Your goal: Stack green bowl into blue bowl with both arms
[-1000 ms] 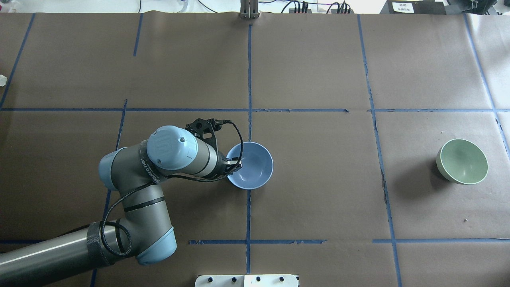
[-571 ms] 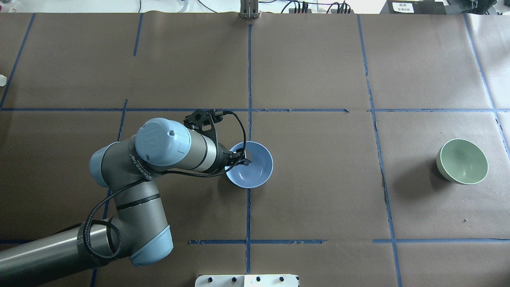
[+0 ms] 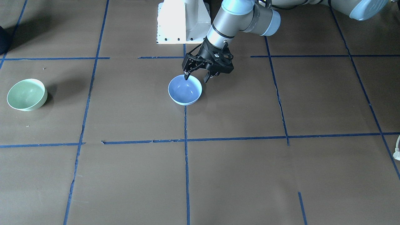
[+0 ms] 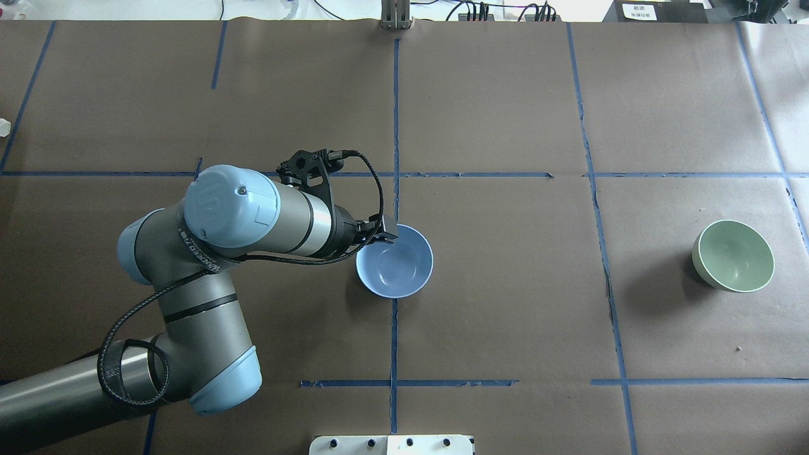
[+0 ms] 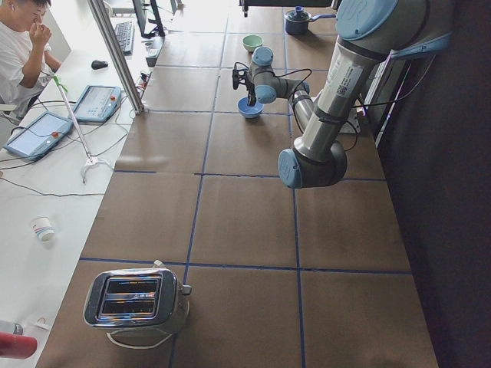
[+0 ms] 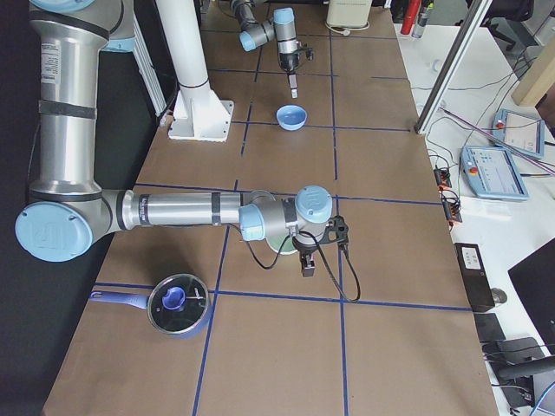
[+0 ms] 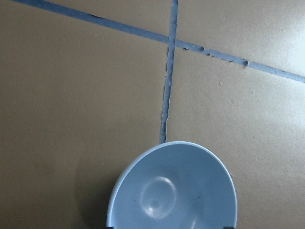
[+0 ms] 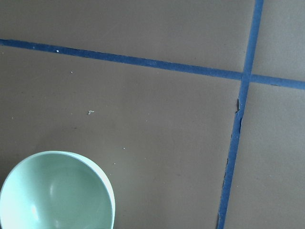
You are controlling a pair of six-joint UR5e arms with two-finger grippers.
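The blue bowl [image 4: 395, 261] stands upright at the table's middle, on a blue tape line; it also shows in the front view [image 3: 185, 90] and the left wrist view [image 7: 171, 191]. My left gripper [image 4: 378, 235] [image 3: 197, 78] is open and empty, just above the bowl's rim on my side, touching nothing. The green bowl [image 4: 733, 255] [image 3: 26, 94] stands upright far to the right, and shows at the lower left of the right wrist view [image 8: 55, 193]. My right gripper [image 6: 305, 267] shows only in the exterior right view, hanging over the green bowl; it is open.
The white pedestal base [image 3: 182, 22] stands at the table's near edge. A toaster [image 5: 136, 299] sits at the left end. A lidded pot [image 6: 178, 305] sits at the right end. An operator [image 5: 19, 46] sits beyond the far edge.
My left gripper opened, let go of the blue bowl's rim, then rose. The blue bowl stayed in place. The green bowl has not moved.
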